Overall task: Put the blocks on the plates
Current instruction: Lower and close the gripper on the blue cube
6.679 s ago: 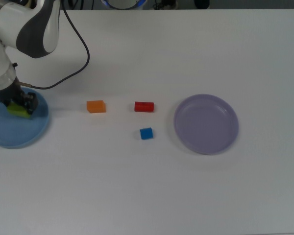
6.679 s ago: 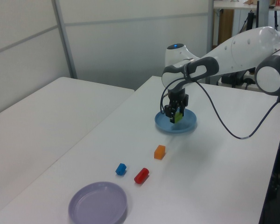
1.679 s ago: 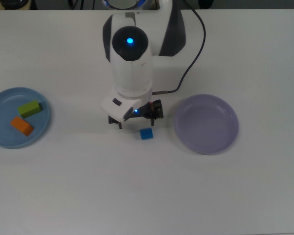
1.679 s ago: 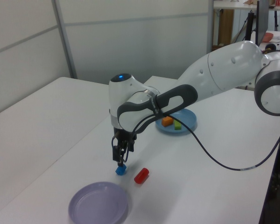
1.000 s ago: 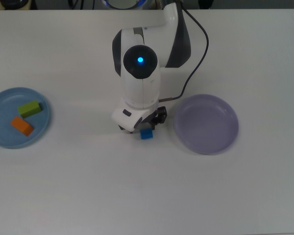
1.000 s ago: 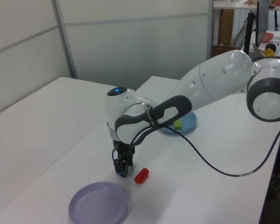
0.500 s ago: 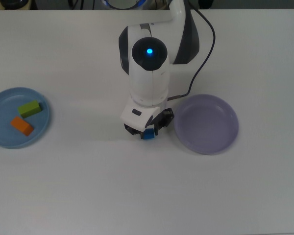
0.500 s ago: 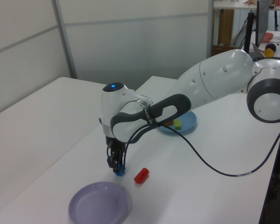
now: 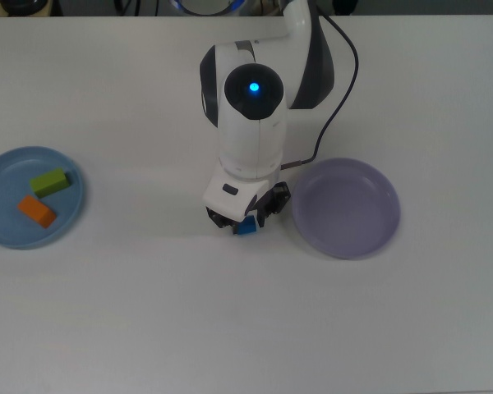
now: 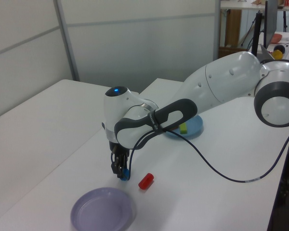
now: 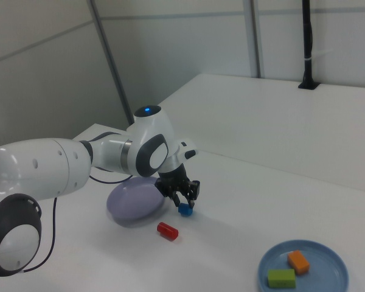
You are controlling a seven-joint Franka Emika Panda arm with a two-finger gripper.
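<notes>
Gripper (image 11: 184, 201) apparently clamped on blue cube (image 11: 185, 210), still on the table just beside purple plate (image 11: 137, 202).

Blue cube (image 9: 246, 227) sits mid-frame in the top view, lavender plate (image 9: 346, 208) right; orange (image 9: 37, 211) and green (image 9: 49, 181) blocks lie on the blue plate (image 9: 0, 234) far left; red block (image 11: 167, 230) lies apart.

In the top view the arm (image 9: 255, 123) hides the red block and part of the blue cube (image 9: 246, 227). The light blue plate (image 9: 0, 234) is cut off by the top view's left edge. In the left view the arm covers the orange block.
</notes>
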